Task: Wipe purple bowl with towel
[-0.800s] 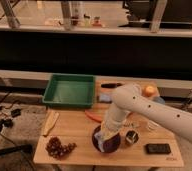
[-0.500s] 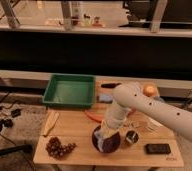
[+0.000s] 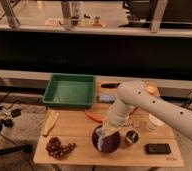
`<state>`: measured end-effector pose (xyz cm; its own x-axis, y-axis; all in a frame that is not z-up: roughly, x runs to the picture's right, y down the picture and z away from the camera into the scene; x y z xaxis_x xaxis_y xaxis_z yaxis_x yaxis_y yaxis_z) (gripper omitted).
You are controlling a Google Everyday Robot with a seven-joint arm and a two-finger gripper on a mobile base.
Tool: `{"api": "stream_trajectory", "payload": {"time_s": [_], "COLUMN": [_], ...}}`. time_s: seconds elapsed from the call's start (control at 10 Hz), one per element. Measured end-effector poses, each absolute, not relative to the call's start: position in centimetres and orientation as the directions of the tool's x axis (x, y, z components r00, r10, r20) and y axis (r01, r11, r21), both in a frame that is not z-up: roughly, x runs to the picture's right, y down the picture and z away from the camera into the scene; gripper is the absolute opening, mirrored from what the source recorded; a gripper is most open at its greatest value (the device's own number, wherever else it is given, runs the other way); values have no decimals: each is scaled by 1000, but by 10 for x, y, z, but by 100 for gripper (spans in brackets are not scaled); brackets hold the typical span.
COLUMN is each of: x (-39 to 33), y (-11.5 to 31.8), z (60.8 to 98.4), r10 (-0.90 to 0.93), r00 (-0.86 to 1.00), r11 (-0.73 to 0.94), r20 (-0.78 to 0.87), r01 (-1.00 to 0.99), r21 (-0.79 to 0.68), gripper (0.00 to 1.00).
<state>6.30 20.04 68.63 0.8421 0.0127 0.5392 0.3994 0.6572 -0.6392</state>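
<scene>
The purple bowl (image 3: 105,142) sits near the front middle of the wooden table (image 3: 74,131). My white arm comes in from the right and bends down over it. My gripper (image 3: 109,131) is down at the bowl's top, with a pale towel (image 3: 107,132) hanging from it into the bowl. The arm's wrist hides the gripper's tip and the far rim of the bowl.
A green tray (image 3: 69,90) stands at the back left. A bunch of grapes (image 3: 56,147) and a pale banana-like item (image 3: 50,122) lie front left. An orange carrot-like item (image 3: 95,116), a small cup (image 3: 131,138), a white cup (image 3: 154,122) and a black device (image 3: 157,148) lie around the bowl.
The arm's elbow has shifted slightly right over the bowl; the gripper and towel stay at the bowl. Other objects have not moved.
</scene>
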Motion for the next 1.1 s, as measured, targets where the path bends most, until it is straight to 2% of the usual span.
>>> {"api": "stream_trajectory", "payload": {"time_s": [1.1], "x": [74], "y": [195], "z": [698], "r10": [66], "r00": [851], "r11": [648], "r20": [522], "r01": [361], "r21": [-671], "gripper": [14]}}
